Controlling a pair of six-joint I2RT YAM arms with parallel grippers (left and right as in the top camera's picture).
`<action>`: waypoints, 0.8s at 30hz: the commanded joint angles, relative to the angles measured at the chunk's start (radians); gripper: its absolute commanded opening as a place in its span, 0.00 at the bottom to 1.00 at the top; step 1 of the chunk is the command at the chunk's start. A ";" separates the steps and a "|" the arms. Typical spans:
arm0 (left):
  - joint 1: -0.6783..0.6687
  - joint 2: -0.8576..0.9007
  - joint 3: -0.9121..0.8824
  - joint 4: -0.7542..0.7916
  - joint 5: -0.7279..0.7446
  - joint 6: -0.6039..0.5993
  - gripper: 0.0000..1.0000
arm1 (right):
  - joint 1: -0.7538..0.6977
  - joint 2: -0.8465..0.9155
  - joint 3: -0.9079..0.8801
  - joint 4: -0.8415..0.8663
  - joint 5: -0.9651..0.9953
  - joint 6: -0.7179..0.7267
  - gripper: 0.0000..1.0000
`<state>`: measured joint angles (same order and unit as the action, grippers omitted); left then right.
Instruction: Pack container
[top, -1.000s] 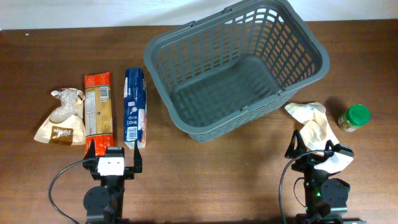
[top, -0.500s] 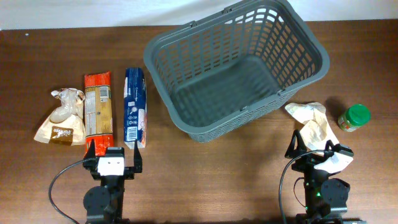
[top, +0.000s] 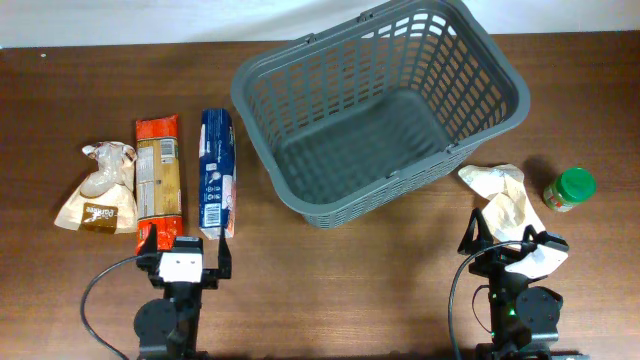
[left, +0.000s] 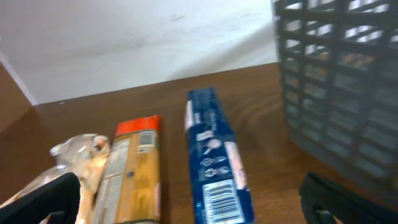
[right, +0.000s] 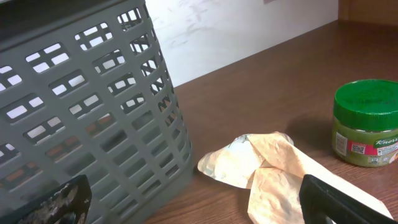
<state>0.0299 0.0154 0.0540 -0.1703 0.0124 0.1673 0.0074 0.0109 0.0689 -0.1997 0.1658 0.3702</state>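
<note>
Dark grey basket (top: 372, 140), slotted lattice sides. Blue box (top: 217, 172), white print. Pasta pack (top: 158, 182), orange-red top, tan body. Jar (top: 569, 189), green lid. Cream bag (top: 506, 206). Table (top: 350, 285), dark brown woodgrain.

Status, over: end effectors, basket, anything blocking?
Left end effector open, empty. Right end effector open, empty. Container empty. Beige bag partly under right one.

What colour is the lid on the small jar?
Green; the jar's lid shows best in the right wrist view.
</note>
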 joint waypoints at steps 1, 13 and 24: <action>-0.001 -0.008 0.000 0.002 0.173 0.002 0.99 | 0.005 -0.008 -0.007 -0.002 -0.002 0.005 0.99; -0.001 -0.002 0.091 -0.066 0.373 -0.073 0.99 | 0.005 -0.008 -0.007 -0.002 -0.002 0.005 0.99; -0.001 0.341 0.496 -0.270 0.280 -0.009 0.99 | 0.005 0.019 0.140 -0.039 -0.025 -0.034 0.98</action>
<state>0.0299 0.2390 0.4271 -0.4122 0.3069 0.1268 0.0074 0.0143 0.1078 -0.2260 0.1547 0.3664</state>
